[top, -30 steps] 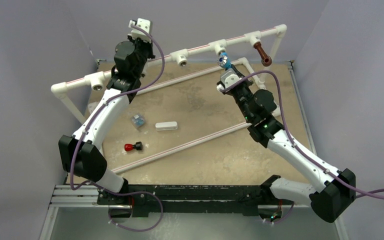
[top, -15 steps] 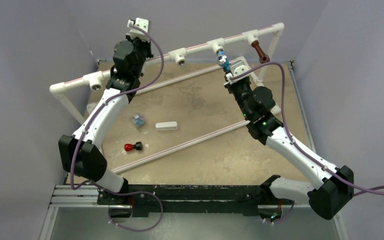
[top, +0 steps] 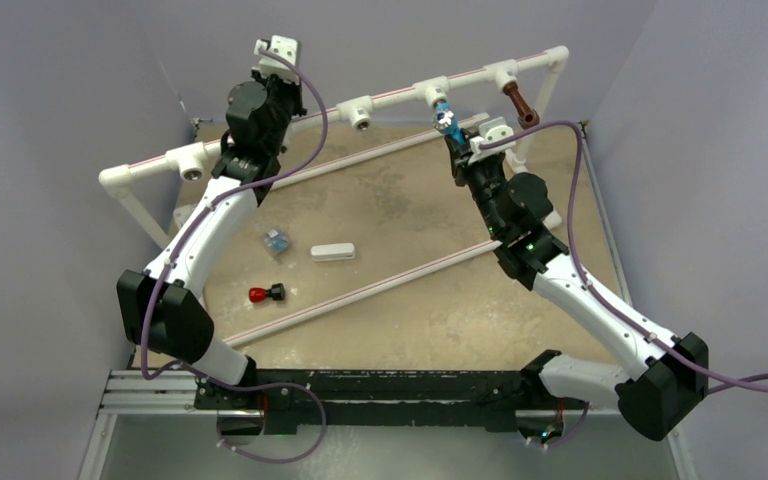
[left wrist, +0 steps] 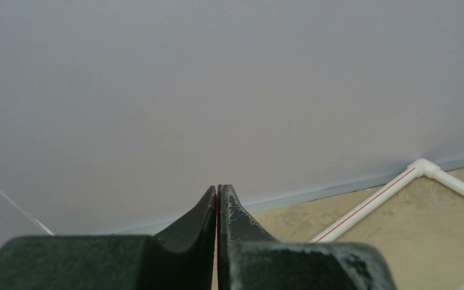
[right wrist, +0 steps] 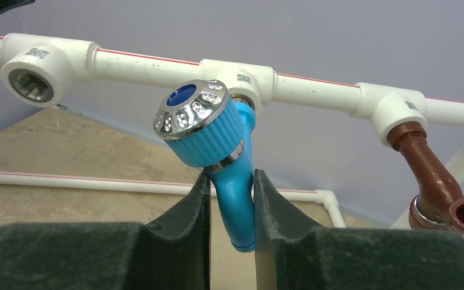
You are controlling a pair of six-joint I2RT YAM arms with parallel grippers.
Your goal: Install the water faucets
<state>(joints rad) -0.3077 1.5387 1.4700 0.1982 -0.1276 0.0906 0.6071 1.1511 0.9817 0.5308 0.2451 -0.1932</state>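
Note:
The bright blue faucet (right wrist: 217, 139) with a silvery cap hangs at the middle tee (right wrist: 241, 78) of the white pipe frame (top: 390, 97). Its back end meets the tee's opening. It also shows in the top view (top: 444, 115). My right gripper (right wrist: 231, 175) is shut on its blue spout, also seen from above (top: 454, 135). The dark brown faucet (right wrist: 432, 181) hangs from the tee to the right, also seen from above (top: 520, 103). My left gripper (left wrist: 217, 188) is shut and empty, raised near the back left of the frame (top: 275, 78).
An empty threaded tee (right wrist: 36, 66) is left of the blue faucet, and another sits at the frame's left end (top: 192, 165). On the table lie a white block (top: 332, 252), a small red-and-black part (top: 266, 294), a small bluish part (top: 276, 241) and the frame's base pipes.
My right gripper has turned in place on the blue faucet's spout at the middle tee. The left arm has not moved.

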